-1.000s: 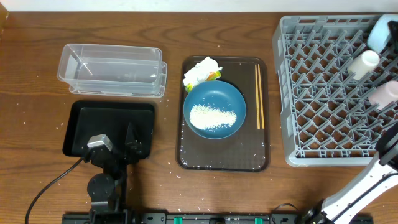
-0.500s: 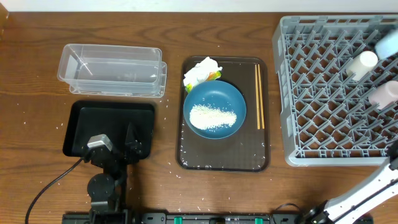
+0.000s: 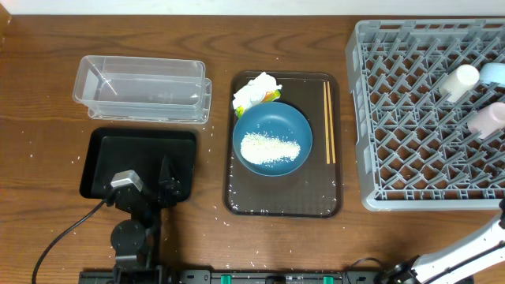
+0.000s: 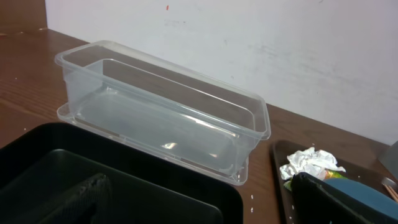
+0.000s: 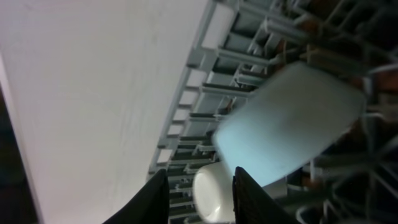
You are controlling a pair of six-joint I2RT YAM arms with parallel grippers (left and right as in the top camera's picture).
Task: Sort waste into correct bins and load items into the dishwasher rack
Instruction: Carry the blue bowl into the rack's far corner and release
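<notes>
Left gripper (image 3: 163, 183) hangs over the near end of the black tray (image 3: 106, 150), close to the bench's near edge, with its fingers (image 4: 87, 199) spread apart and nothing between them. The clear tub (image 3: 142, 87) sits just behind that tray, toward the far left corner.

Mid-bench there's the brown tray (image 3: 241, 197) holding the dark blue bowl (image 3: 272, 122), which has a pile of rice (image 3: 270, 147) in it. The crumpled napkin (image 3: 254, 91) and snack wrapper (image 3: 273, 96) are tucked at the bowl's far side, and the chopsticks (image 3: 328, 122) lie along the tray's right side.

The rack (image 3: 410, 118) takes up the right end of the bench. The white cup (image 3: 460, 81), pink cup (image 3: 487, 120) and pale blue cup (image 3: 495, 72) are in it by the right edge.

Right gripper (image 5: 201, 171) only shows in its own wrist cam. It's partly open and empty, looking at the pale blue cup and white cup in the rack.
</notes>
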